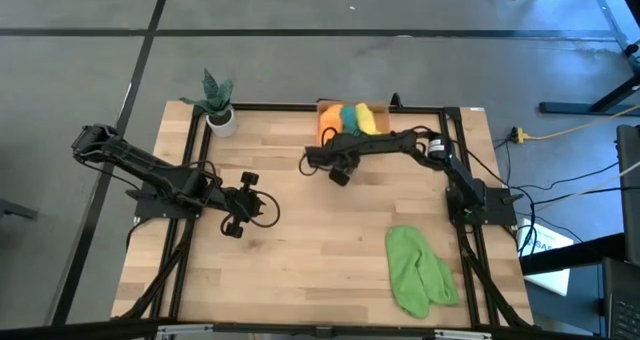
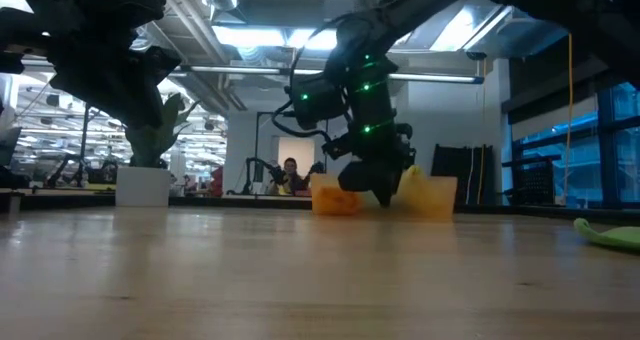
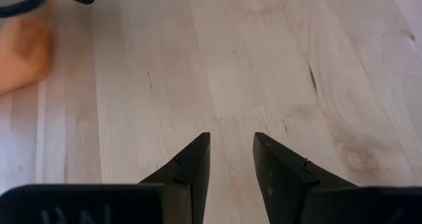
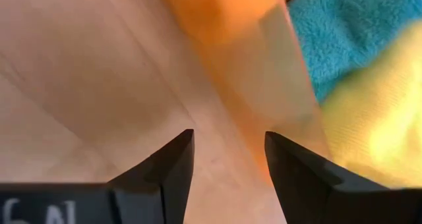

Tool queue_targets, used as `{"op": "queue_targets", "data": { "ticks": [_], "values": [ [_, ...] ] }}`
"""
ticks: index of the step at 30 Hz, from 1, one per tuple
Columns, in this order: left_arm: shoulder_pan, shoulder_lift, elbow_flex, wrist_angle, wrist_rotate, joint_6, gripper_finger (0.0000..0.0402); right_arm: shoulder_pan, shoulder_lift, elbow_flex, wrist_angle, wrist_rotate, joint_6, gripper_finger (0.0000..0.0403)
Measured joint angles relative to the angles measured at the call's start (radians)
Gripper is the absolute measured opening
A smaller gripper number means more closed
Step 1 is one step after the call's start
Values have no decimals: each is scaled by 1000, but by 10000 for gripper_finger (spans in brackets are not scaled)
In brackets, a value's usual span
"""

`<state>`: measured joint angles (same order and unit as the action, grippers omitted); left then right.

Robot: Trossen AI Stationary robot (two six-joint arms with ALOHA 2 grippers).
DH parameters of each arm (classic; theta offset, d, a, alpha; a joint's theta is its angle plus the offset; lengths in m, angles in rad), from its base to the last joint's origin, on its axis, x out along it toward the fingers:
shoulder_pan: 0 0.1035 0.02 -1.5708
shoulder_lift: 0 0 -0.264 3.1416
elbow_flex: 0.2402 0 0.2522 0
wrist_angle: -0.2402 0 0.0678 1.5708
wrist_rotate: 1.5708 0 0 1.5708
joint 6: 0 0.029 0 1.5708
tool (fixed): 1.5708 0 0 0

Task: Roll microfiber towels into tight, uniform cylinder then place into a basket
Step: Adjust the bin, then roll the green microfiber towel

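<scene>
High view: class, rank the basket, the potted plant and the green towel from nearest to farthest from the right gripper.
From the right gripper:
1. Basket, just beyond it at the far edge.
2. Potted plant, far-left corner.
3. Green towel, near-right side.

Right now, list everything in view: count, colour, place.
basket: one, translucent orange, far edge of table, middle
towels in basket: three; orange, teal, yellow, side by side
green towel: one, light green, lying loose on the table's near right part
plant: one, green in white pot, far left corner
table: one, light wood, black frame
person: one, in the room behind, low view
left gripper: open, empty, over table's left-centre
right gripper: open, empty, just in front of the basket
</scene>
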<state>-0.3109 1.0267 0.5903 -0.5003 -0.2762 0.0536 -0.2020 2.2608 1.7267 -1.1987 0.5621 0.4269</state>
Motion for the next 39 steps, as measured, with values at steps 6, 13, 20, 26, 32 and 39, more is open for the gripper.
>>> {"op": "queue_targets", "data": {
  "ticks": [6,13,20,26,32,39],
  "values": [
    [0,0,0,0,0,0,108,-8,0,21,13,-45,-40,188],
    [0,0,0,0,0,-11,108,121,0,106,-108,86,28,188],
    [0,0,0,1,0,-96,108,281,-12,166,-362,169,313,188],
    [-3,1,0,17,1,-131,108,406,-108,156,-369,141,351,188],
    [-45,1,-13,114,1,-129,108,495,-228,146,-370,152,379,188],
    [-77,2,-59,295,13,-60,108,601,-351,30,-370,141,511,188]
  ]
}}
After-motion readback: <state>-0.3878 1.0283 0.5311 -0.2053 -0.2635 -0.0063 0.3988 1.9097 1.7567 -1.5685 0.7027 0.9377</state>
